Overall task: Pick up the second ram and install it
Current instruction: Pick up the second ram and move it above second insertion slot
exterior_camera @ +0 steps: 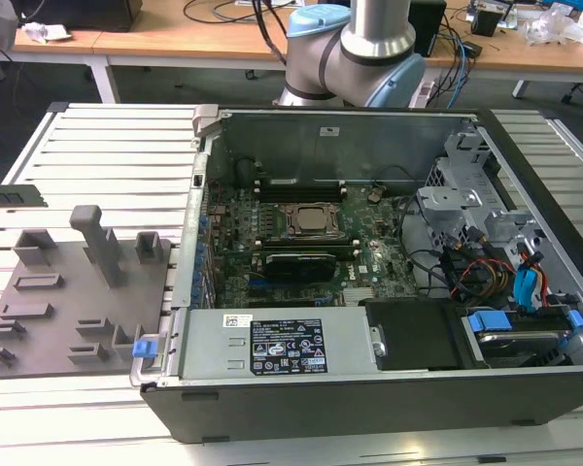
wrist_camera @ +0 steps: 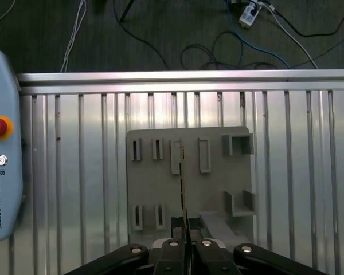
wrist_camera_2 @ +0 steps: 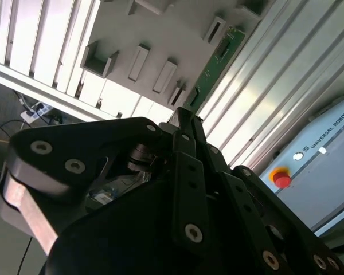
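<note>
Claw (wrist_camera: 184,228) — black linkage fingers drawn in to a narrow gap, clamped on the second ram (wrist_camera_2: 215,63) at its near end; the stick is edge-on in the first wrist view and shows its green face in the second wrist view

Position: the stick appears lifted clear of the grey tray (wrist_camera: 218,183), resting in none of its pockets; at the exterior view's far left it hangs over the slatted bench (exterior_camera: 97,146)

Further out: open computer case (exterior_camera: 369,413), motherboard (exterior_camera: 233,243) inside, long black slots (exterior_camera: 296,187) beside the processor, all well apart from the stick

Step in hand, by judgement: pick-up done, carry to the case outstanding, installation not yet begun

Requirement ahead, by judgement: stick lined up lengthwise over a free slot, end clips open, straight even press — a tilted entry risks jamming
</note>
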Robot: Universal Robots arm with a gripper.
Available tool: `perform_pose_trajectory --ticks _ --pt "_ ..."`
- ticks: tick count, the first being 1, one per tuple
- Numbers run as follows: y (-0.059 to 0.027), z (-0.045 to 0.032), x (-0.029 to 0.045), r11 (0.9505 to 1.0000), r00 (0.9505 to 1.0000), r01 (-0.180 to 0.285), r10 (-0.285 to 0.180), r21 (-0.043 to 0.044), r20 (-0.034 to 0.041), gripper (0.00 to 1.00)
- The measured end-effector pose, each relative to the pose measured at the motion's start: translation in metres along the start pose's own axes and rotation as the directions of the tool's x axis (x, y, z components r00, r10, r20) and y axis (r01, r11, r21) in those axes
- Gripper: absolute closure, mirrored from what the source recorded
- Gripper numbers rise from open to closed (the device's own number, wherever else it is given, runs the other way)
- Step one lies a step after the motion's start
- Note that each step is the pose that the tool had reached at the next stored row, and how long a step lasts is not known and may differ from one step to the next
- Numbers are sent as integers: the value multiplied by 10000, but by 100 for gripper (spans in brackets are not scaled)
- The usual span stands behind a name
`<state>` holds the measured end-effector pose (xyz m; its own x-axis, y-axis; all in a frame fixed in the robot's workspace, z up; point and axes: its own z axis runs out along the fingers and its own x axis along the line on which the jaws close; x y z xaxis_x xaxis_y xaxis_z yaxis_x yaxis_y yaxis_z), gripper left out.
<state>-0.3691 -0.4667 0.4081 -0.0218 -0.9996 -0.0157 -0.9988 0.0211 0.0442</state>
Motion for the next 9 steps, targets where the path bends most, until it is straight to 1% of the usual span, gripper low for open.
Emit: perform_pose_trajectory --ticks 1,3,6,9 --pt "-3 0 -28 10000 10000 1 -1 0 -1 87" --pt "-6 0 -61 10000 10000 1 -1 -1 -1 87" --pt "-18 1 -158 10000 10000 3 -3 0 -1 87" --pt "-20 1 -169 10000 10000 4 -4 -1 -1 87"
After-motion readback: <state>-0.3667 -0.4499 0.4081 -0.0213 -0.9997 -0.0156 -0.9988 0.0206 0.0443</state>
